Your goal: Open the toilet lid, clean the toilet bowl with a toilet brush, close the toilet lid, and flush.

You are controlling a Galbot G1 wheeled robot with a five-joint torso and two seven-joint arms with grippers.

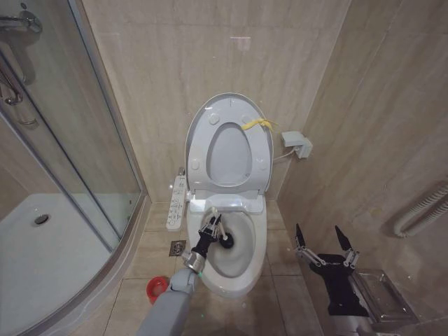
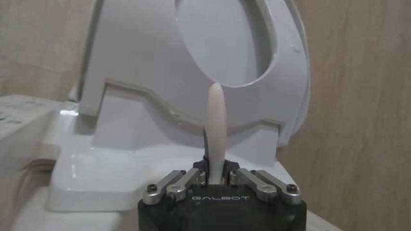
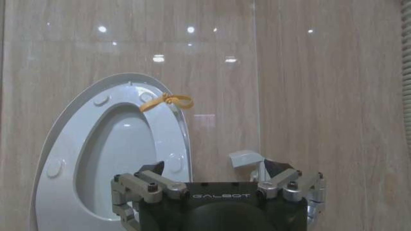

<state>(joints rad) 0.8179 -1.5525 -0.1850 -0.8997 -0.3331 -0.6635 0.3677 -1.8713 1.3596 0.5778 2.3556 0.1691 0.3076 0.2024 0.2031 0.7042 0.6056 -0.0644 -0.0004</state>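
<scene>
Large glossy white oval plastic toilet lid (image 1: 228, 112): raised upright against the far beige tiled wall (image 1: 175, 63), with the white seat ring (image 1: 228, 157) lifted flat against it; a small yellow strip (image 1: 257, 124) is tied at the lid's upper right edge. The lid also appears in the right wrist view (image 3: 70, 139), strip (image 3: 165, 100) at its top.

White ceramic elongated oval toilet bowl (image 1: 245, 269): uncovered, centre of the scene, just in front of the raised lid.

Toilet brush (image 1: 225, 241), slim white stick handle with a dark round bristle head: head inside the bowl toward its left side. In the left wrist view the pale handle (image 2: 214, 130) rises from between the fingers.

Left gripper (image 1: 211, 229): over the bowl's left rim, jaws clenched on the brush handle; also seen in its wrist view (image 2: 220, 179).

Right gripper (image 1: 325, 243): to the right of the bowl, well apart from it, near the right wall, jaws released and spread with nothing between them; same in its wrist view (image 3: 215, 173).

Small round red holder cup (image 1: 157, 287): on the floor, near left of the bowl.

White control panel (image 1: 177, 203): at the bowl's left side.

Curved glass shower enclosure (image 1: 63, 140): far left.
</scene>
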